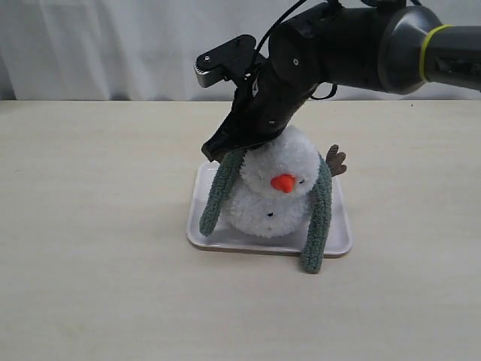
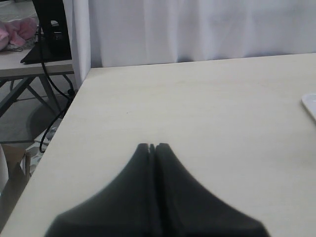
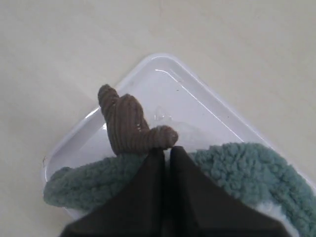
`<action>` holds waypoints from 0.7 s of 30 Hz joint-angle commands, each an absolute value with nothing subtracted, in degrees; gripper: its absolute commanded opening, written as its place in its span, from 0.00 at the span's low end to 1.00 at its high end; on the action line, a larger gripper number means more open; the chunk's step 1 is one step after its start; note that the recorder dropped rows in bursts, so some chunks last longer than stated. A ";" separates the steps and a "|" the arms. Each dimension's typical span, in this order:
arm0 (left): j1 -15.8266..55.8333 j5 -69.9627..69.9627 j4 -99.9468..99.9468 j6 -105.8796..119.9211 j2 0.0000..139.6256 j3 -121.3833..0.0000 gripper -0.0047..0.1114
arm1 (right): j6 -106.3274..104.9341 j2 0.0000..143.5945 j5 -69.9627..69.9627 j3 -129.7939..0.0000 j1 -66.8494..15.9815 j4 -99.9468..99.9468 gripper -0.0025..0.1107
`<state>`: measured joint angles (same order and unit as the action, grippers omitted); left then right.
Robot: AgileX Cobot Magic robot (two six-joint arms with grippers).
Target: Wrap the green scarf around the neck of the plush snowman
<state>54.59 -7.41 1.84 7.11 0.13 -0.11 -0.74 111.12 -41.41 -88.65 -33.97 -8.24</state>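
The plush snowman (image 1: 274,188) sits on a white tray (image 1: 338,244), its orange nose facing the camera. The green scarf (image 1: 218,195) runs behind its head, and both ends hang down in front, one on each side, the right end (image 1: 319,218) reaching past the tray's front rim. My right gripper (image 1: 222,150) reaches across to the left of the snowman's head and is shut. In the right wrist view its tips (image 3: 167,149) lie over the scarf (image 3: 237,168), next to a brown twig arm (image 3: 128,123). Nothing shows between the jaws. My left gripper (image 2: 152,146) is shut over bare table.
The other brown twig arm (image 1: 336,160) sticks out behind the snowman's right side. A corner of the tray (image 2: 310,104) shows at the edge of the left wrist view. The table's edge (image 2: 74,98) and a white curtain (image 1: 113,45) lie beyond.
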 commanded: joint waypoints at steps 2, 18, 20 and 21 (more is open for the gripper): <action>54.71 -5.61 2.60 7.09 0.00 0.00 0.04 | -0.81 114.18 -42.49 -88.73 -34.18 -8.41 0.06; 54.71 -5.61 2.60 7.09 0.00 0.00 0.04 | -4.77 107.30 -52.30 -95.13 -34.18 4.61 0.24; 54.71 -5.61 2.60 7.09 0.00 0.00 0.04 | -3.86 106.04 -54.89 -95.13 -34.18 5.79 0.34; 54.71 -5.61 2.60 7.09 0.00 0.00 0.04 | -2.88 105.49 -56.70 -95.02 -34.18 6.92 0.39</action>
<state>54.59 -7.41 1.84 7.11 0.13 -0.11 -3.87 107.12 -52.88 -94.83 -34.22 4.80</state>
